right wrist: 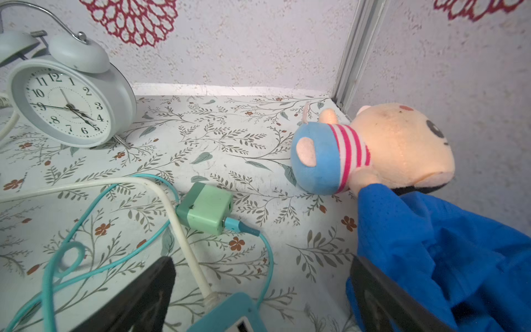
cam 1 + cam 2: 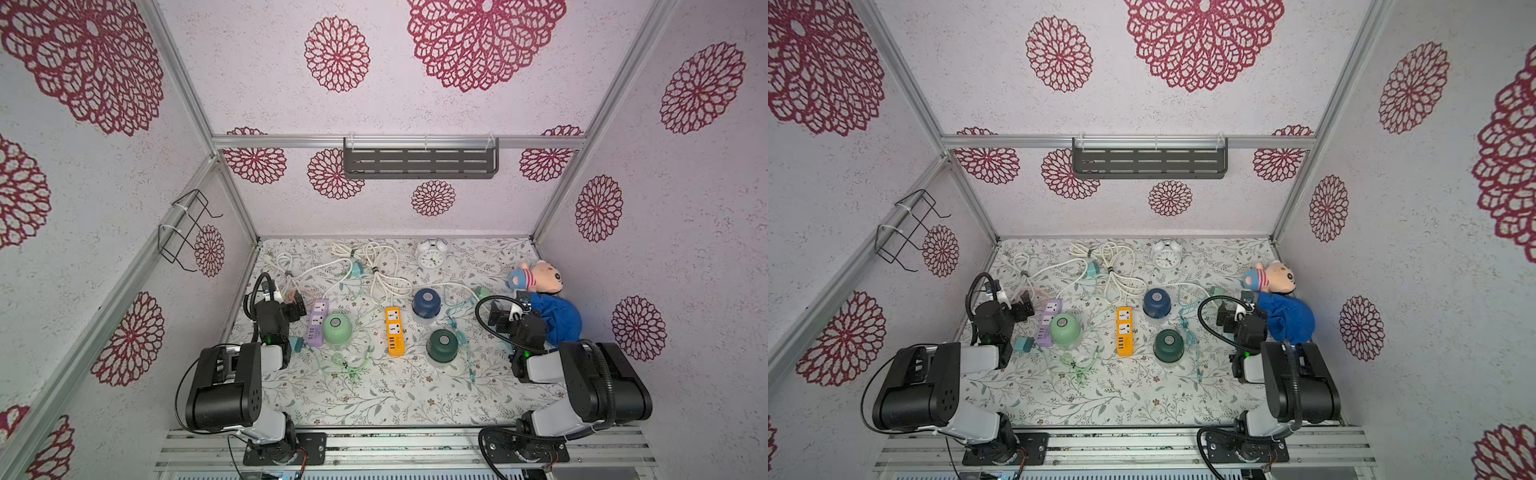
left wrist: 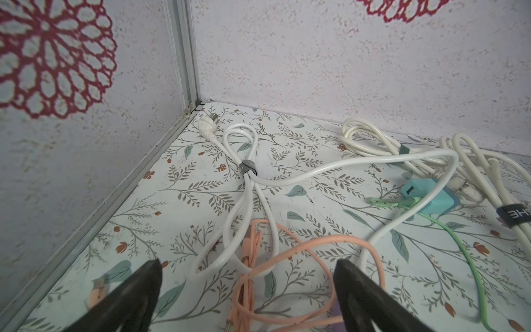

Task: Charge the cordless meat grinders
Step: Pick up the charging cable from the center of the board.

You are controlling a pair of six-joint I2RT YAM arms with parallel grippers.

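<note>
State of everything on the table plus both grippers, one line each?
left gripper, open, empty.
right gripper, open, empty.
mint green grinder, upright, ungripped.
navy blue grinder, upright, ungripped.
dark green grinder, upright, ungripped.
purple power strip, flat, mains sockets empty.
orange power strip, flat, mains sockets empty.
alarm clock, upright.
plush toy, lying on its side.
green charger cube, loose, teal cable plugged in.
</note>
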